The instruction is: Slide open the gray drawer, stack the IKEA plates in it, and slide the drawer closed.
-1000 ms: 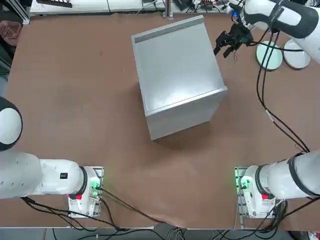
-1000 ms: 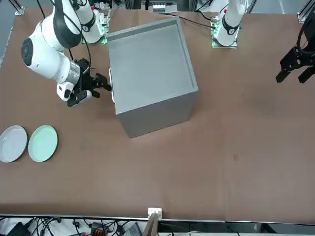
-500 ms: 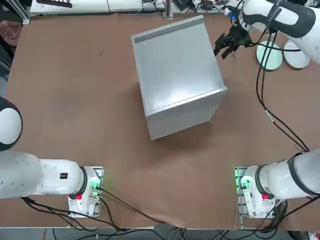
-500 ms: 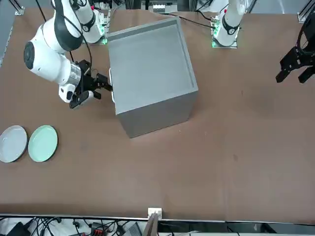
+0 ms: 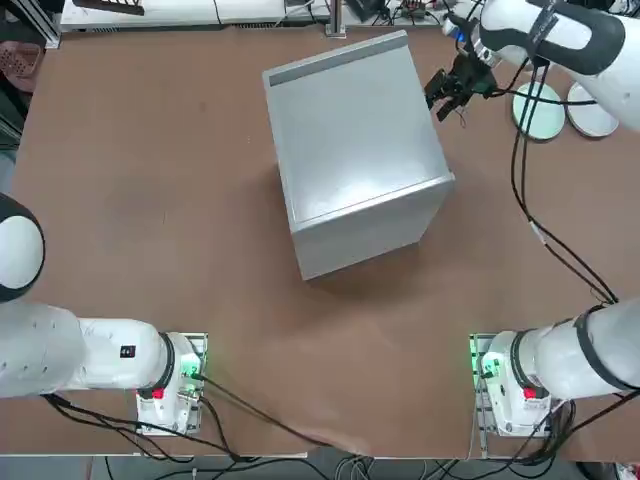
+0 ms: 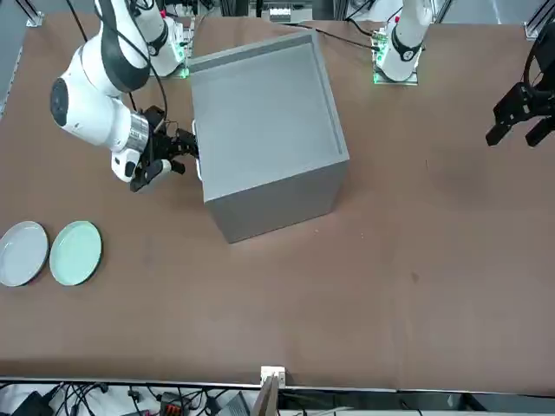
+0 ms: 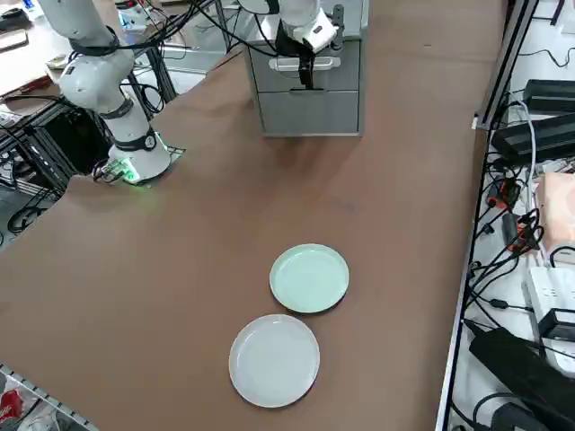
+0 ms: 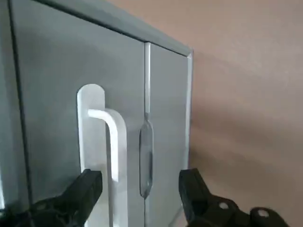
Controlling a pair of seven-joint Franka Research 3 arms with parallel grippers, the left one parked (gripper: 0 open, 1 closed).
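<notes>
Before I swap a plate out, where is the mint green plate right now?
In the right side view, the mint green plate lies on the table between the gray cabinet and the white plate.

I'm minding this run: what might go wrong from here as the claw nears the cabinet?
The open black claw straddles the white curved handle without gripping it; off-centre closing might catch it badly or slip. A finger might also bump the gray cabinet front. Pulling may then shift the whole box, since nothing visible braces it.
</notes>
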